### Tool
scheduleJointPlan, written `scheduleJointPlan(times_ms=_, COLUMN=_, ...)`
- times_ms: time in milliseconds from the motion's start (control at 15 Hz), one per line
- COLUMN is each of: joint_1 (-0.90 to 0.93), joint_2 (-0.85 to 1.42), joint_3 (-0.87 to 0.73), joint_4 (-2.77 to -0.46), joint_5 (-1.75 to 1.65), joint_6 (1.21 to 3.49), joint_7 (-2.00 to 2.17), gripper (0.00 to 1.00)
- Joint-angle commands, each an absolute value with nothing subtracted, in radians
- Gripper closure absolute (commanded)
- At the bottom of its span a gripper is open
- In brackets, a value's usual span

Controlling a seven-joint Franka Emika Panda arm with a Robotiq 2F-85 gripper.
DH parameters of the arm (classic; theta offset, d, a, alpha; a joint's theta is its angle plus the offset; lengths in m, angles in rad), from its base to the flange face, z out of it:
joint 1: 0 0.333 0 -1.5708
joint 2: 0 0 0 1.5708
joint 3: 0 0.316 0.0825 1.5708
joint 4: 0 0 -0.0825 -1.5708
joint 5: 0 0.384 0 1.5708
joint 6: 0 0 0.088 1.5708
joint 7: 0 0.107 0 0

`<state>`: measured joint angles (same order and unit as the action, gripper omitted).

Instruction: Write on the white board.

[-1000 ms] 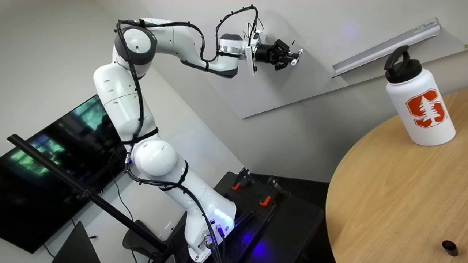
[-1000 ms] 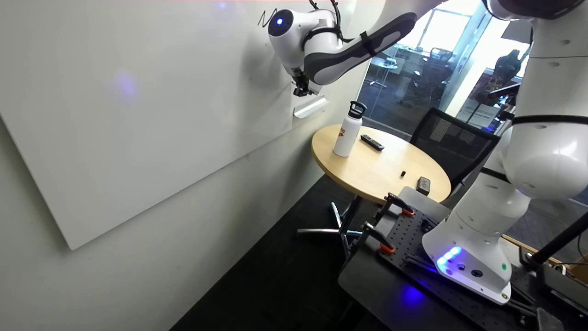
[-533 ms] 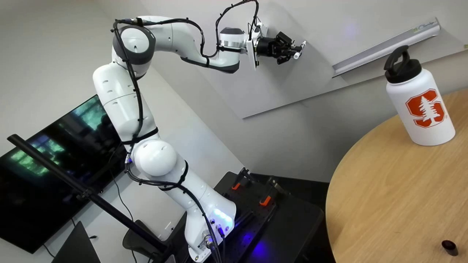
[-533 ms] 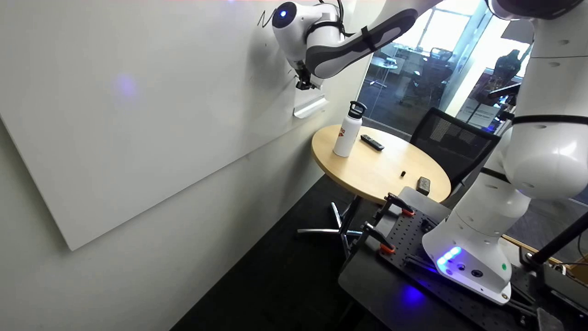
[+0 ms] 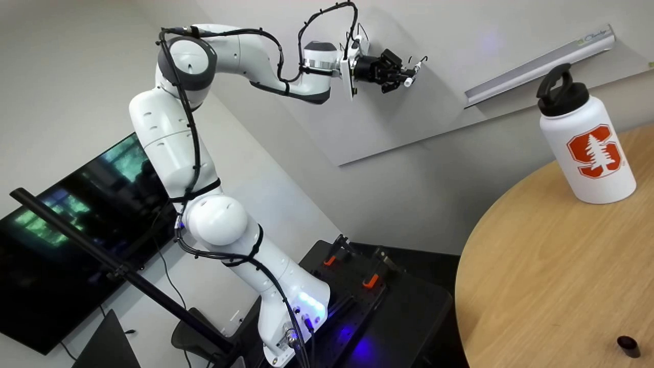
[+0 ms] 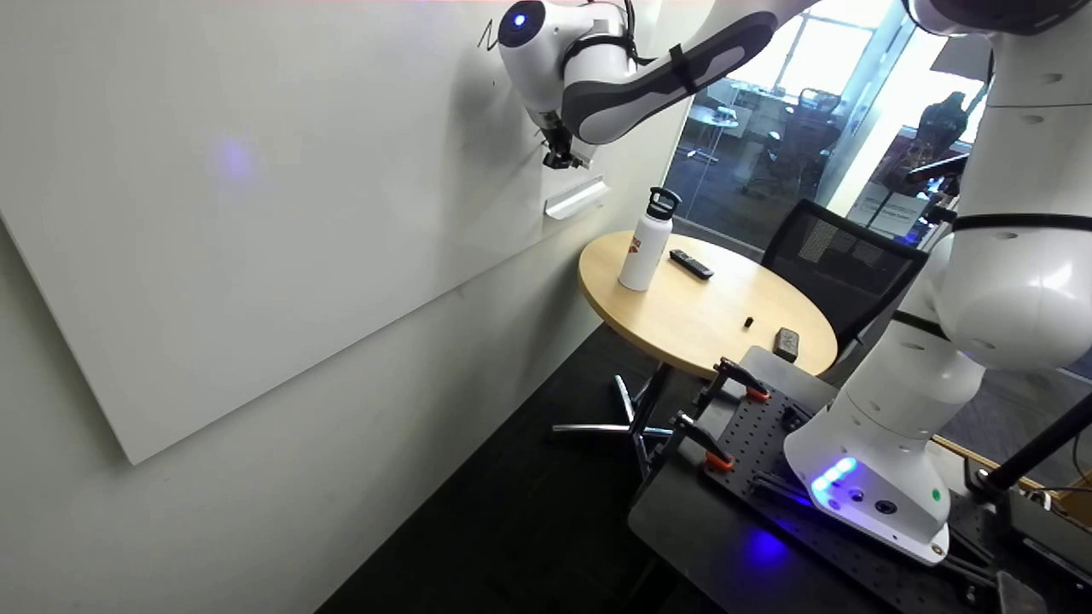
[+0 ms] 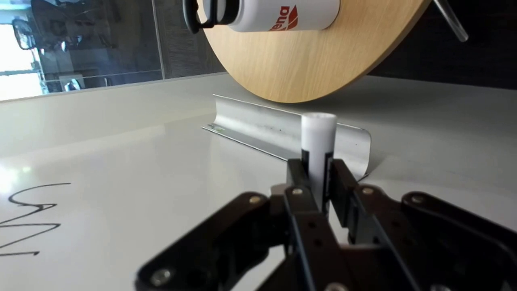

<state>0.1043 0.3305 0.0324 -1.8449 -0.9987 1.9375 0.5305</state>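
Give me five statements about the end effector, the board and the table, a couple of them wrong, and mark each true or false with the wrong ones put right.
1. The end effector is shut on a white marker. True.
2. A silver tray sits on the white board, near its lower edge. True.
3. The white board carries no writing. False: black scribbles show on it.
4. A black remote lies on the round table, which also bears a white bottle. True.
5. The white bottle lies on its side. False: it stands upright on its base.
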Motion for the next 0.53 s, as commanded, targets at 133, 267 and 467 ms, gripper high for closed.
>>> scheduleJointPlan(times_ms=133, joint_1=0.147, joint_2=0.324, joint_3=0.054, joint_4=-1.805, joint_5=-1.01, joint_6=1.92, joint_7=0.515, gripper=0.93)
scheduleJointPlan(times_ms=267, joint_1=0.157, joint_2=0.304, joint_3=0.052, joint_4=-1.812, joint_5=-1.019, joint_6=1.909, joint_7=0.529, gripper=0.92)
scheduleJointPlan(times_ms=467, joint_1=0.152, joint_2=0.275, joint_3=0.047, joint_4=-1.819, joint_5=-1.014, joint_6=1.902, joint_7=0.54, gripper=0.92)
